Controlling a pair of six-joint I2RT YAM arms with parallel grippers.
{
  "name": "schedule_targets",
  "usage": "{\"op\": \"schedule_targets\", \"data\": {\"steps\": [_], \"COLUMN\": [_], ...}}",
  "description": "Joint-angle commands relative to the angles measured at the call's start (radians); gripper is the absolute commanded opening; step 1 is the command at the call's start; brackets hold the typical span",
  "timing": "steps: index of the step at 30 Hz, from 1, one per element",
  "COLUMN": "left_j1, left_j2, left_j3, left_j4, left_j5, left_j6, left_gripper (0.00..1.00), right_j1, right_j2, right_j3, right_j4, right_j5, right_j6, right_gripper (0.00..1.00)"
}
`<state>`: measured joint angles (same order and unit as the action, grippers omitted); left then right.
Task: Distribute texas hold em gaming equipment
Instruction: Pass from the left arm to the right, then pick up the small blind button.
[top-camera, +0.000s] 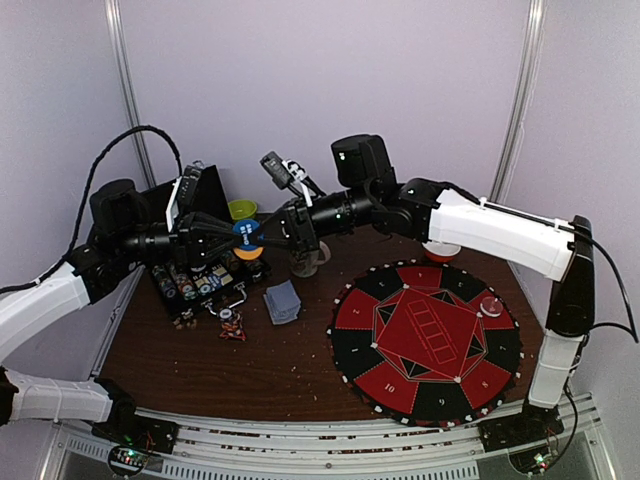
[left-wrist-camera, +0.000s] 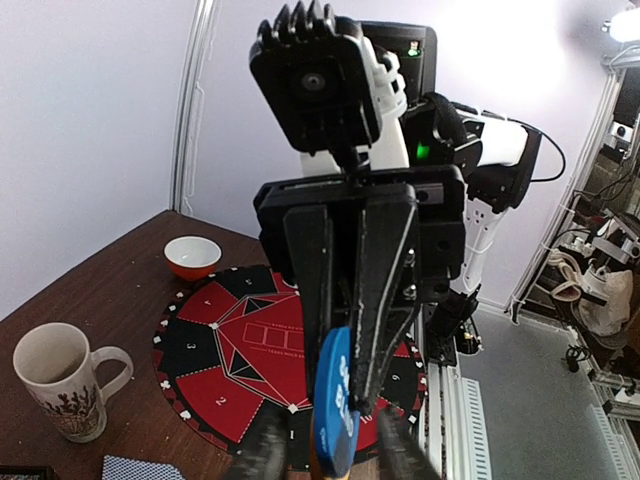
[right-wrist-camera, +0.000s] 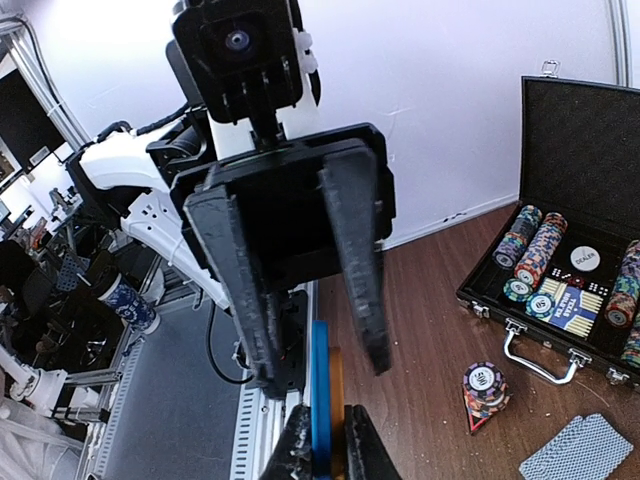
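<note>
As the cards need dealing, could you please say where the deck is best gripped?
Probably across its long edges, coming straight down from above: the card deck lies flat on the table, back up, with bare wood around it, so only its thin edges offer the fingers a hold.

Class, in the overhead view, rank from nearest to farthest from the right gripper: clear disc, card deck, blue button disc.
1. blue button disc, in the right gripper's tips.
2. card deck, left of the mat.
3. clear disc, on the mat's right side.
</note>
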<state>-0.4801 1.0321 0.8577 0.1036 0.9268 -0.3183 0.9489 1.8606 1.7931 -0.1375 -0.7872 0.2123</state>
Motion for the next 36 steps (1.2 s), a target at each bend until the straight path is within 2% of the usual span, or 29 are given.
{"op": "schedule_targets", "data": {"steps": [1,4,8,14,19,22,30,33,36], "left_j1": [-0.008,-0.009,-0.010,-0.009,-0.015,-0.020,-0.033,-0.036,-0.038], "left_j2": [-0.046,-0.099,-0.114,-0.058,-0.049,-0.037,-0.010,-0.006,-0.005], "left_j3": [-0.054,-0.138,-0.193,-0.180,-0.177,-0.174,-0.169,-0.169,-0.171], "left_j4": [0.062,0.151,0.263,0.240,0.271,0.284,0.318,0.326,0.333], "left_j5": [-0.037,-0.075,-0.088,-0.044,-0.035,-0.034,-0.026,-0.028,-0.027], "left_j6": [0.071,0.079,0.033,0.020,0.015,0.011,-0.002,-0.004,-0.002], "left_gripper": [0.51,0.53,0.45,0.31,0.29,0.23,0.22,0.15,0.16], "right_j1": [-0.010,-0.013,-0.012,-0.013,-0.012,-0.012,-0.012,-0.012,-0.012], "right_j2": [-0.075,-0.088,-0.073,-0.067,-0.055,-0.052,-0.035,-0.033,-0.029], "right_j3": [-0.087,-0.112,-0.112,-0.123,-0.124,-0.125,-0.124,-0.124,-0.123], "right_j4": [0.125,0.171,0.191,0.228,0.230,0.237,0.236,0.232,0.221], "right_j5": [0.005,0.001,-0.019,-0.032,-0.035,-0.039,-0.041,-0.041,-0.038], "right_j6": [0.052,0.074,0.100,0.127,0.136,0.140,0.139,0.135,0.128], "right_gripper": [0.00,0.00,0.00,0.00,0.00,0.00,0.00,0.00,0.00]}}
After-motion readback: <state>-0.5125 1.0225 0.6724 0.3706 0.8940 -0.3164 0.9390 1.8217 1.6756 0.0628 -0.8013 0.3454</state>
